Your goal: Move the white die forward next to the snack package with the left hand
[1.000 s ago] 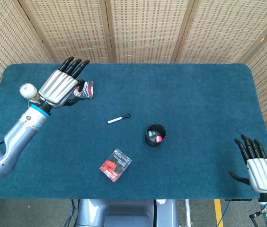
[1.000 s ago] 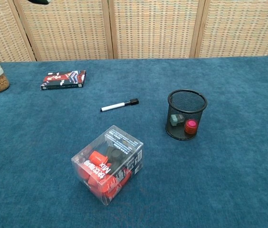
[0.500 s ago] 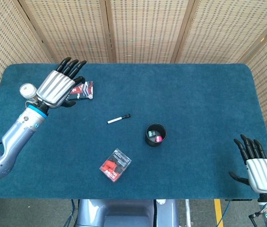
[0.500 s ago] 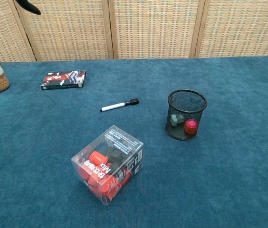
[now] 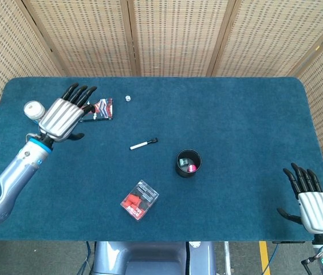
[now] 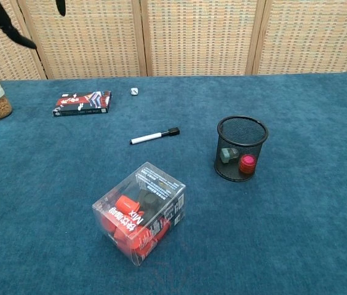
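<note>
Blue felt is covering the tabletop (image 5: 236,114), and nearest its front edge, at the front right corner, the right hand (image 5: 313,206) is being kept idle, fingers spread, nothing in it. Further back, toward the left edge, the left hand (image 5: 63,114) is being drawn away to the left with its fingers apart and empty; half a second ago it was being held over the snack package (image 5: 99,109), and that package is now being shown only partly uncovered. Beyond it, close to the far edge, the white die (image 6: 135,91) is being seen for the first time, lying free just right of the package's far right corner, near it but apart. From this, the placing is being judged as done and the hand as retreating. Being a cube, the die is offering no long axis; its facing is too small to be read.
</note>
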### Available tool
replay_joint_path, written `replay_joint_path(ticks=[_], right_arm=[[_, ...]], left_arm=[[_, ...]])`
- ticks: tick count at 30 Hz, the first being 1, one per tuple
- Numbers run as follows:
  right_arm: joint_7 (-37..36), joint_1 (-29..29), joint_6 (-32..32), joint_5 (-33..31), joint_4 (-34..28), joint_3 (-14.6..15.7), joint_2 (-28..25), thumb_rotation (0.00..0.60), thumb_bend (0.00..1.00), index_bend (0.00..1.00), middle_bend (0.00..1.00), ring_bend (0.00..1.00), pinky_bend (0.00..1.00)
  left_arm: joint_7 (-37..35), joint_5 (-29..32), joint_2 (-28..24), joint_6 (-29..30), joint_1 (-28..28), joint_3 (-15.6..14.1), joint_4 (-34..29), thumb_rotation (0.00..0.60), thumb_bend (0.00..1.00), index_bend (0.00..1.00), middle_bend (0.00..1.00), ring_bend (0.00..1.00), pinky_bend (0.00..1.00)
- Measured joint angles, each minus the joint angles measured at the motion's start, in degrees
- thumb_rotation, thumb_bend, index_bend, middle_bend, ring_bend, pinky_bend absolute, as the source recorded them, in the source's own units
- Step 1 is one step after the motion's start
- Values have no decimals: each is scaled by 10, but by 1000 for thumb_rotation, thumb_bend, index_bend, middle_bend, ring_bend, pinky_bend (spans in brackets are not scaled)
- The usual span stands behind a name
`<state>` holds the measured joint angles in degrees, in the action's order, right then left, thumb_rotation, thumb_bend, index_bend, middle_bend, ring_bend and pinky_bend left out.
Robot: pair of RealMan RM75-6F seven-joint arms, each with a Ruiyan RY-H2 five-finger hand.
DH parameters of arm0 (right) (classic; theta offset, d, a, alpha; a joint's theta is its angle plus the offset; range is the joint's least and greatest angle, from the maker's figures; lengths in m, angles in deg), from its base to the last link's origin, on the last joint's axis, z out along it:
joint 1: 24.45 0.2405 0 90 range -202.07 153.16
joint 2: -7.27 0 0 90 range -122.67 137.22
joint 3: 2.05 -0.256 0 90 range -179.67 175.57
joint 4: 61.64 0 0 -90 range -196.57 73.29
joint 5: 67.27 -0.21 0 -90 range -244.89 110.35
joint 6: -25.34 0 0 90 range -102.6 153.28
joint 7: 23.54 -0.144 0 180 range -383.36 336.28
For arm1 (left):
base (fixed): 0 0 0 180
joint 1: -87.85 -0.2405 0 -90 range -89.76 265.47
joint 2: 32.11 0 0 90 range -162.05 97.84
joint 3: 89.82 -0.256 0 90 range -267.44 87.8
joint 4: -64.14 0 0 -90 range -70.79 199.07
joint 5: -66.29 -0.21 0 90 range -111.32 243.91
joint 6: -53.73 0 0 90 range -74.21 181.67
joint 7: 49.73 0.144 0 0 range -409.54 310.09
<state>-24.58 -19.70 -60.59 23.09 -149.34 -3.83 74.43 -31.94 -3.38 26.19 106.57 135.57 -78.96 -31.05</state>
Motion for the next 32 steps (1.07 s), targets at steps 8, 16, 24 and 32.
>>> replay_joint_path(ticks=[8,16,24,32], right_arm=[[3,1,5,0,-6,2,-3,600,156,47,0,0,0],[13,3,9,3,-7,5,1,600,156,47,0,0,0],[20,6,11,9,-5,6,5,600,156,47,0,0,0],[24,6,10,15,-9,10,7,600,156,47,0,0,0]], left_arm=[[-11,-46,8,83,-112,-89,-52,600,154,295,0,0,0],[9,-75,79,205,-227,-145,-33,600,146,222,0,0,0],[7,-131,146,310,-309,-163,39,600,115,0,0,0,0],[9,-132,156,308,-331,-162,29,600,112,0,0,0,0]])
